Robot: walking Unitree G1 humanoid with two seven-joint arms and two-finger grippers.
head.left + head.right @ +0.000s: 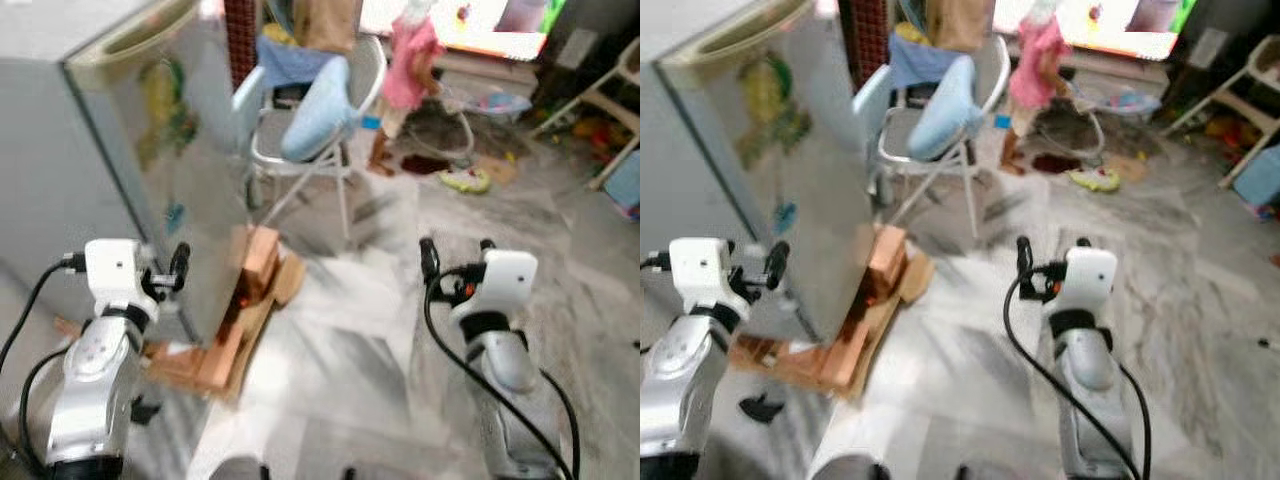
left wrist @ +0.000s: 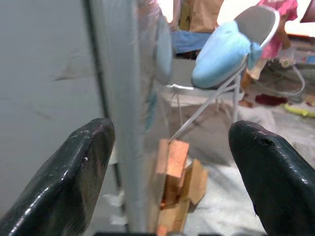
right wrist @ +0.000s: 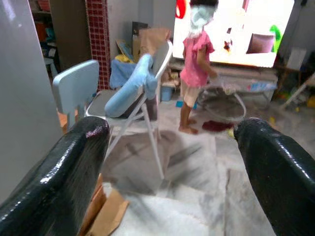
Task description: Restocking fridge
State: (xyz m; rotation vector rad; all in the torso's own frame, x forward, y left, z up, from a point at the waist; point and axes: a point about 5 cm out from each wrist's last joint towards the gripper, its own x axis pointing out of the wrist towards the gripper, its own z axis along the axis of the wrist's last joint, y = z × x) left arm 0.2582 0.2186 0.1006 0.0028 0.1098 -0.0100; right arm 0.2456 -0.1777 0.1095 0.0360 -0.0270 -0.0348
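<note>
Fridge (image 1: 150,150) door shut, standing just beside and ahead of the left end effector (image 1: 165,268). Judgement: restocking not begun; no item in hand, door unopened. Left end effector fingers spread apart, empty, at the door edge. Right end effector (image 1: 455,252) spread apart, empty, well clear over floor (image 1: 380,380). Folding chair (image 1: 320,110) beyond.

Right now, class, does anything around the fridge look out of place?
Yes: wooden blocks and planks lie heaped on the floor against the fridge corner, messy and askew. Toys lie scattered farther off.
</note>
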